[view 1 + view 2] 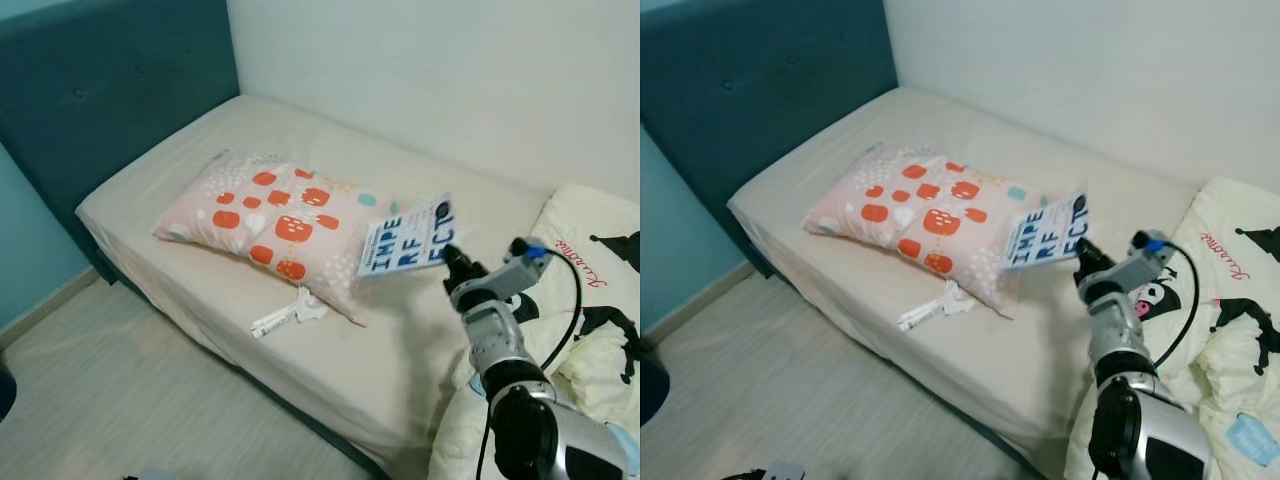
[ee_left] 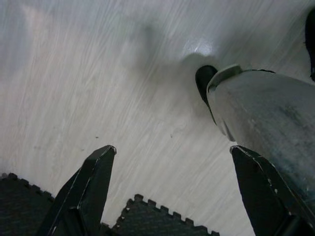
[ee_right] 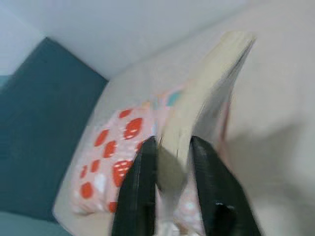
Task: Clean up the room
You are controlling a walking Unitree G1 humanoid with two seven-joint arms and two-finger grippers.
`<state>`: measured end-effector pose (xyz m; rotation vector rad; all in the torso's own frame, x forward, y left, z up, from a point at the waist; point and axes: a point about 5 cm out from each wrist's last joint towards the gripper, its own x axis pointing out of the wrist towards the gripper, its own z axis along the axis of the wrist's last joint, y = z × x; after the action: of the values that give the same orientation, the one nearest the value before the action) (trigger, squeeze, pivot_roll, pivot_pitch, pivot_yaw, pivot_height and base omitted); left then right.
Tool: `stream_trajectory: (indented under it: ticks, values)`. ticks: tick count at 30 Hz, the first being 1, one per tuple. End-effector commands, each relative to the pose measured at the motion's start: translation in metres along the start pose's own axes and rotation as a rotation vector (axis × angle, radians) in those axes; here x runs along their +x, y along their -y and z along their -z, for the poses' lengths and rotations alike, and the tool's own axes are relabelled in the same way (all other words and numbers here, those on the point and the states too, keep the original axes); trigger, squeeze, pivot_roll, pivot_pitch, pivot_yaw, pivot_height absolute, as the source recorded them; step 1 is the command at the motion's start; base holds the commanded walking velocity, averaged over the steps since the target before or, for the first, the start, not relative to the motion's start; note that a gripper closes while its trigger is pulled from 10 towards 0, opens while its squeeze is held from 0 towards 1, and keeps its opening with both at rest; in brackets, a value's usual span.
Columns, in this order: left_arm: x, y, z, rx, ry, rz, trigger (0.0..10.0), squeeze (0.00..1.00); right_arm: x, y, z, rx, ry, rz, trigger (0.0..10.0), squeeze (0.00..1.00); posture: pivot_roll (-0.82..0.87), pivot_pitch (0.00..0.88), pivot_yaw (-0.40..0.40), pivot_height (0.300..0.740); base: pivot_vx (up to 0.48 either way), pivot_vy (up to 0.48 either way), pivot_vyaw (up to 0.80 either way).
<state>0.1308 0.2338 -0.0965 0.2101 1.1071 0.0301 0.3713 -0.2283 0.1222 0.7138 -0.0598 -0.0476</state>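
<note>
While pinched in the right gripper (image 3: 173, 162), book (image 1: 407, 237) overhangs pillow (image 1: 270, 215).

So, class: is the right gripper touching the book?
Touching. In the right wrist view the right gripper has its two black fingers pressed against both sides of the book, with no gap.

There is one bed (image 1: 300, 130), one pillow (image 1: 270, 215), one book (image 1: 407, 237), one blanket (image 1: 590, 290), and one small white thing (image 1: 288, 315) beside the pillow.
</note>
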Motion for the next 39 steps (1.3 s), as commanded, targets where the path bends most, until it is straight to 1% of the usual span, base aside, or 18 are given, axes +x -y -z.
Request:
stream_trajectory:
  ticks: [1,2,3,8,9,10,11,14,18,19,22,23,25,26,28,29,34,39]
  values:
    - [-0.002,-0.006,0.011,0.014,-0.032,-0.016,10.0,0.00,0.002,-0.006,0.007,0.021,-0.028,-0.019,10.0,0.57,0.06,0.184,0.035,0.740,0.000,0.000,0.00]
    - [-0.002,-0.006,0.011,0.014,-0.032,-0.016,10.0,0.00,0.002,-0.006,0.007,0.021,-0.028,-0.019,10.0,0.57,0.06,0.184,0.035,0.740,0.000,0.000,0.00]
    - [-0.003,-0.007,0.012,0.013,-0.033,-0.018,10.0,0.00,0.003,-0.009,0.006,0.019,-0.028,-0.025,10.0,1.00,0.06,0.190,0.037,0.740,0.000,0.000,0.00]
    - [-0.003,-0.008,0.013,0.017,-0.034,-0.017,10.0,0.00,0.000,-0.006,0.018,0.024,-0.072,0.005,10.0,1.00,0.06,0.195,0.038,0.740,0.000,0.000,0.00]
    - [-0.003,-0.008,0.014,0.020,-0.034,-0.016,10.0,0.00,-0.004,-0.003,0.027,0.006,-0.118,0.030,10.0,1.00,0.06,0.196,0.039,0.740,0.000,0.000,0.00]
    - [-0.003,-0.008,0.013,0.025,-0.034,-0.012,10.0,0.00,-0.014,0.006,0.046,-0.037,-0.196,0.084,10.0,1.00,0.05,0.195,0.040,0.740,0.000,0.000,0.00]
    - [-0.003,-0.008,0.013,0.025,-0.034,-0.012,10.0,0.00,-0.014,0.006,0.046,-0.037,-0.196,0.084,10.0,1.00,0.05,0.195,0.040,0.740,0.000,0.000,0.00]
    - [-0.003,-0.008,0.012,0.035,-0.033,-0.006,10.0,0.00,-0.038,0.025,0.078,-0.141,-0.343,0.205,10.0,1.00,0.04,0.189,0.041,0.740,0.000,0.000,0.00]
    - [-0.002,-0.007,0.010,0.040,-0.031,-0.004,10.0,0.00,-0.051,0.036,0.091,-0.188,-0.415,0.250,10.0,1.00,0.03,0.182,0.041,0.740,0.000,0.000,0.00]
    - [-0.002,-0.007,0.009,0.045,-0.028,-0.002,10.0,0.00,-0.063,0.043,0.104,-0.251,-0.497,0.260,10.0,0.70,0.02,0.176,0.040,0.740,0.000,0.000,0.00]
    - [-0.002,-0.007,0.009,0.045,-0.028,-0.002,10.0,0.00,-0.063,0.043,0.104,-0.251,-0.497,0.260,10.0,0.70,0.02,0.176,0.040,0.740,0.000,0.000,0.00]
    - [-0.002,-0.006,0.008,0.047,-0.025,0.001,10.0,0.00,-0.072,0.047,0.112,-0.299,-0.547,0.263,10.0,0.00,0.01,0.170,0.036,0.740,0.000,0.000,0.00]
    - [-0.001,-0.004,0.005,0.049,-0.018,0.007,10.0,0.00,-0.092,0.060,0.126,-0.396,-0.644,0.307,10.0,0.00,-0.02,0.160,0.030,0.740,0.000,0.000,0.00]
    - [-0.001,-0.004,0.005,0.049,-0.018,0.007,10.0,0.00,-0.092,0.060,0.126,-0.396,-0.644,0.307,10.0,0.00,-0.02,0.160,0.030,0.740,0.000,0.000,0.00]
    - [-0.001,-0.003,0.003,0.050,-0.014,0.012,10.0,0.00,-0.107,0.072,0.132,-0.450,-0.699,0.361,10.0,0.00,-0.02,0.155,0.026,0.740,0.000,0.000,0.00]
    - [-0.001,-0.003,0.003,0.050,-0.014,0.012,10.0,0.00,-0.107,0.072,0.132,-0.450,-0.699,0.361,10.0,0.00,-0.02,0.155,0.026,0.740,0.000,0.000,0.00]
    - [0.000,0.000,-0.001,0.047,-0.006,0.020,10.0,0.00,-0.134,0.089,0.142,-0.566,-0.804,0.417,10.0,0.00,-0.03,0.138,0.014,0.740,0.000,0.000,-0.59]
    - [0.001,0.001,-0.003,0.043,-0.003,0.020,10.0,0.00,-0.150,0.101,0.144,-0.624,-0.860,0.491,10.0,0.00,-0.04,0.126,0.009,0.740,0.000,0.000,-0.73]
